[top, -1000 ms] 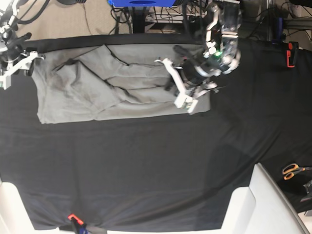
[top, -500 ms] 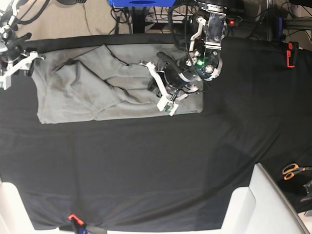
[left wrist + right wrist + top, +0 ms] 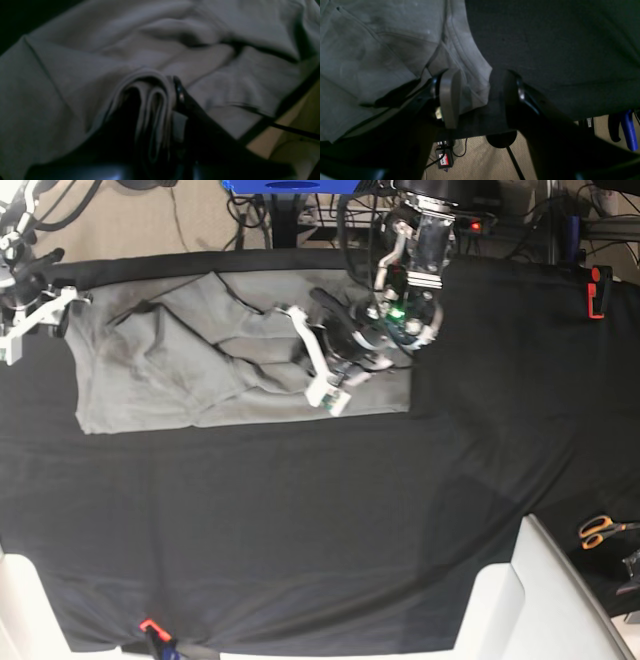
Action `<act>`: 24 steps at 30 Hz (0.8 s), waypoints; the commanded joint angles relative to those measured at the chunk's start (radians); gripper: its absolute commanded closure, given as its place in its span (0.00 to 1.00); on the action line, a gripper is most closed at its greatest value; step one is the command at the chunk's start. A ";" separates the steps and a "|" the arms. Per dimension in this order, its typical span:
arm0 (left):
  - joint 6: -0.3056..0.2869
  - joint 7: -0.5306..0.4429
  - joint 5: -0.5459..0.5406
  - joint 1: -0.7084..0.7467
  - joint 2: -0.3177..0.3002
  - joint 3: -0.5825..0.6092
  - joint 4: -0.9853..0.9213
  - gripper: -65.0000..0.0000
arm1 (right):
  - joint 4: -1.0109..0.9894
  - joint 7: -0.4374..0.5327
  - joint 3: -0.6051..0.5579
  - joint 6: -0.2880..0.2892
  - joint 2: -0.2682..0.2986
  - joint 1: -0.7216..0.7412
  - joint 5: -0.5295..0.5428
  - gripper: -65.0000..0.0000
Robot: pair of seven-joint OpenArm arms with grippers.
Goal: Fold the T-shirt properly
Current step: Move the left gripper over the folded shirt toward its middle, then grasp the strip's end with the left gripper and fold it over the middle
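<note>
Your left fingers (image 3: 162,125) are pinching the T-shirt (image 3: 190,370) — likely drawing that end inward; your right fingers (image 3: 480,100) are waiting spread.

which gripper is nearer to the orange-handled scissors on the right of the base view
Left. The left gripper is over the T-shirt, nearer the scissors; the right gripper is at the shirt's far end, farther away.
</note>
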 commanded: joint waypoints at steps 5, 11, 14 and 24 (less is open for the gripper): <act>-0.006 -0.017 -0.016 -0.008 0.007 0.009 0.016 1.00 | 0.013 0.019 0.005 -0.001 0.012 0.002 0.006 0.59; -0.006 -0.017 -0.016 -0.028 0.004 0.029 -0.021 1.00 | 0.013 0.019 0.005 -0.001 0.012 0.002 0.006 0.59; -0.006 -0.017 -0.019 -0.042 0.002 0.066 -0.058 1.00 | 0.013 0.017 0.005 -0.001 0.012 0.002 0.006 0.59; -0.006 -0.017 -0.024 -0.062 0.007 0.109 -0.055 0.55 | 0.013 0.017 0.007 -0.001 0.012 0.002 0.006 0.59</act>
